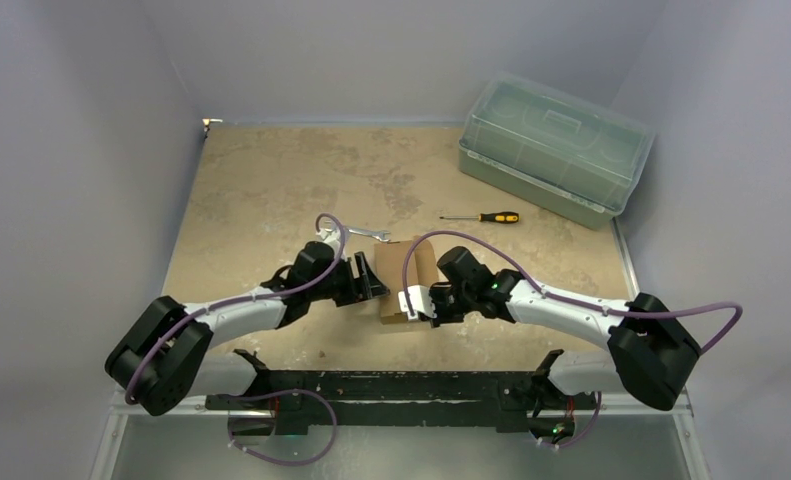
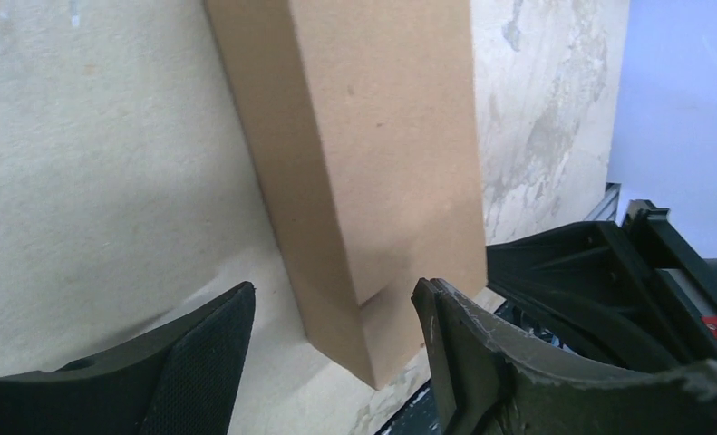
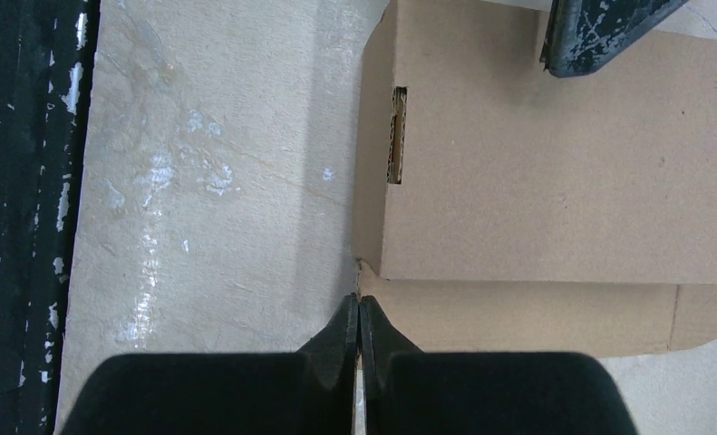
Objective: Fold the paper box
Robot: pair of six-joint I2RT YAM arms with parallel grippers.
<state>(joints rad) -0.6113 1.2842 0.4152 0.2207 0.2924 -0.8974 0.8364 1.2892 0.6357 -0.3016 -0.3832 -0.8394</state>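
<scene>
The paper box is a brown cardboard box, folded into a flat rectangular shape, lying on the table between my two arms. In the left wrist view its near end stands between the fingers of my left gripper, which is open; the right finger is close to the box's top face, the left finger well clear. My right gripper is shut on the thin edge of a flap, tips at the box's corner. A slot shows near that edge.
A translucent green lidded bin stands at the back right. A yellow-handled screwdriver and a small wrench lie just beyond the box. The black mounting rail runs along the near edge.
</scene>
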